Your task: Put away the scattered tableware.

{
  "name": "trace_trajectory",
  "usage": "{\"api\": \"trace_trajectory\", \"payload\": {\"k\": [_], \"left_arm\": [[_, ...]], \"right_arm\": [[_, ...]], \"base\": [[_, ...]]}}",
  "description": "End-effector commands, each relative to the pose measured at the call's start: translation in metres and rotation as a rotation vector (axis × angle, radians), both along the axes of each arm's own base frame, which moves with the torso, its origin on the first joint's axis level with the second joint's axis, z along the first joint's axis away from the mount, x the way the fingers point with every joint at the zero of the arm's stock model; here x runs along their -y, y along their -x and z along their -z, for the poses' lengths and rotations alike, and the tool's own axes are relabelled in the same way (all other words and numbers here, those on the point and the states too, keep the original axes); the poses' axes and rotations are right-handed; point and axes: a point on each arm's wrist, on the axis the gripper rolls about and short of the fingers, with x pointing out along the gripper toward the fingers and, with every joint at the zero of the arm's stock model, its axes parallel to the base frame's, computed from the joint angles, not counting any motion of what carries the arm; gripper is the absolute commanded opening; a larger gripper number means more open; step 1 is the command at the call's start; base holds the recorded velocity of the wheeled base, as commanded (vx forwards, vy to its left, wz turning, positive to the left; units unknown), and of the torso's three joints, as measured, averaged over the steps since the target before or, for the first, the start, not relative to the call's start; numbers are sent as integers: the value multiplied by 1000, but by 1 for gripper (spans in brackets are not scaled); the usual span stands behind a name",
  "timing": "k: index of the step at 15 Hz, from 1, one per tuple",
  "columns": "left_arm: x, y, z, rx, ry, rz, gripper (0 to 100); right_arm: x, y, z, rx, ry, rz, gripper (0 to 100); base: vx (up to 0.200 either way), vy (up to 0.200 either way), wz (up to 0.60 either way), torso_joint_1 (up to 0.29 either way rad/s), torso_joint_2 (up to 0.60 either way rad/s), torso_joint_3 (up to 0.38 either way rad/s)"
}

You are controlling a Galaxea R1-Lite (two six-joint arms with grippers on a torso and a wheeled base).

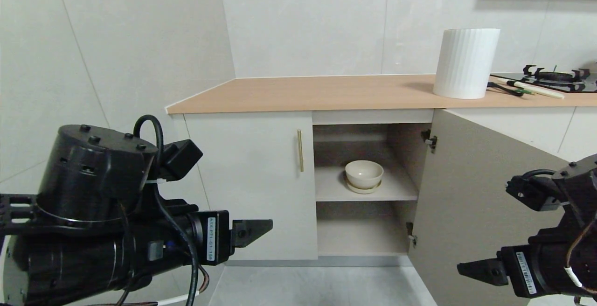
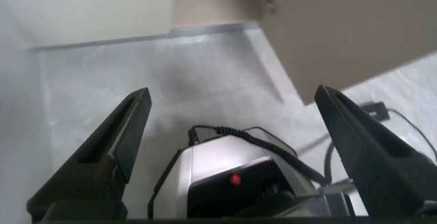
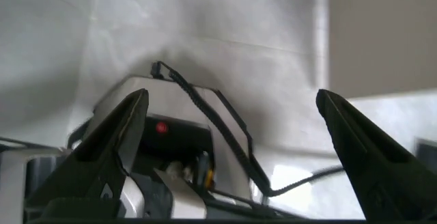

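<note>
In the head view, the left gripper [image 1: 254, 232] hung low in front of the closed cabinet door [image 1: 252, 184], one dark finger pointing toward the open compartment. The right gripper [image 1: 475, 270] sat lower and across from it, its finger pointing back at the left one, just in front of the open door [image 1: 466, 212]. Between the two, beyond them and higher than either, a cream bowl [image 1: 364, 174] stood upright on a small plate [image 1: 363, 188] on the middle shelf [image 1: 396, 189] of the cabinet, well apart from both grippers. A slim brass handle [image 1: 300, 150] ran down the closed door above the left gripper. Higher up, the wooden counter [image 1: 326, 92] carried a white ribbed container [image 1: 466, 62], well above the right gripper. Some long utensils [image 1: 527, 89] lay flat just beside the container on its far side, next to a gas hob [image 1: 555, 76].

In the left wrist view, the left gripper [image 2: 232, 94] was spread wide, its two dark fingers [image 2: 116, 149] far apart with nothing between them. Pale floor [image 2: 171, 67] lay under it, and the open door [image 2: 355, 26] rose ahead beyond one fingertip.

In the right wrist view, the right gripper [image 3: 232, 95] was likewise spread wide and held nothing, its fingers [image 3: 113, 149] over light floor [image 3: 205, 19], with the open door [image 3: 382, 33] just beyond one fingertip.
</note>
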Motion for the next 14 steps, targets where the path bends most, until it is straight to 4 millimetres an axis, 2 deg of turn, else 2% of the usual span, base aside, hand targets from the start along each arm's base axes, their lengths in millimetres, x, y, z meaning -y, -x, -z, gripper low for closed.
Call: {"api": "trace_trajectory", "payload": {"k": [1, 6, 9, 10, 14], "left_arm": [[1, -1, 1, -5, -3, -2, 100], [1, -1, 1, -5, -3, -2, 100], [0, -1, 1, -3, 0, -3, 100], [0, -1, 1, -3, 0, -3, 100], [1, -2, 1, -5, -2, -3, 100]], "right_arm": [[4, 3, -4, -4, 5, 10, 100], [30, 10, -8, -49, 84, 64, 100], [47, 16, -13, -90, 150, 87, 100], [60, 17, -17, -102, 197, 124, 100], [91, 6, -21, -110, 267, 264, 100]], "base": [[0, -200, 0, -2, 7, -2], [0, -200, 0, 0, 6, 2], [0, 0, 0, 0, 0, 0], [0, 0, 0, 0, 0, 0], [0, 0, 0, 0, 0, 0]]}}
